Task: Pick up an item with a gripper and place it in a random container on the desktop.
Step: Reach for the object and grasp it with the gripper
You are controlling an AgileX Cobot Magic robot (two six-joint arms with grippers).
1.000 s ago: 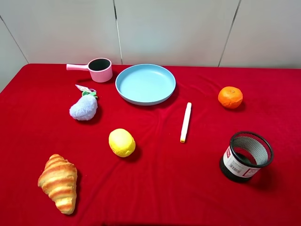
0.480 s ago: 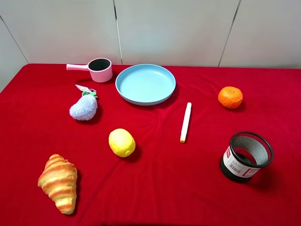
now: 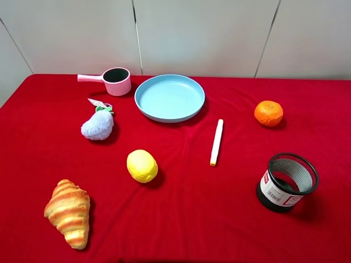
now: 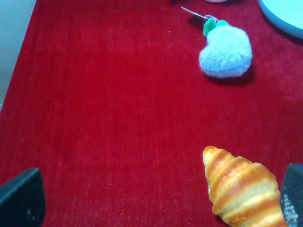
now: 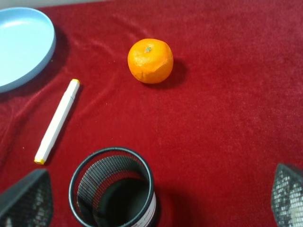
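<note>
mandarin (image 3: 269,113) sits on the red desktop (image 3: 192,219), right side of the exterior high view, toward the back, resting free, nothing touching it; stem end up in the right wrist view (image 5: 150,61); round, so no long axis to line up with, any closing direction should do

mesh cup (image 3: 277,193) stands upright nearer the front edge, same side, well apart from the mandarin, mouth open and nothing seen inside (image 5: 94,182); white marker (image 3: 217,142) lies between cup and blue plate (image 3: 143,104), off the straight path

key relation: the mandarin lies ahead of the right gripper (image 5: 157,198), past the cup, close to the centre line between its two fingers (image 5: 28,198); those fingers are spread wide, nothing between them; the reach likely has to pass over or round the cup rim, a risk of clipping it

left gripper (image 4: 157,198) is also spread wide and holding nothing; its view shows the croissant (image 4: 241,189) and the blue plush (image 4: 225,51), no mandarin; right arm is clearly the nearer one, my call is that it takes the pick

neither arm shows in the exterior high view; judged stage: pick not yet begun; yellow ball (image 3: 142,165) and pink saucepan (image 3: 117,82) are on the far side from the mandarin, not relevant
</note>
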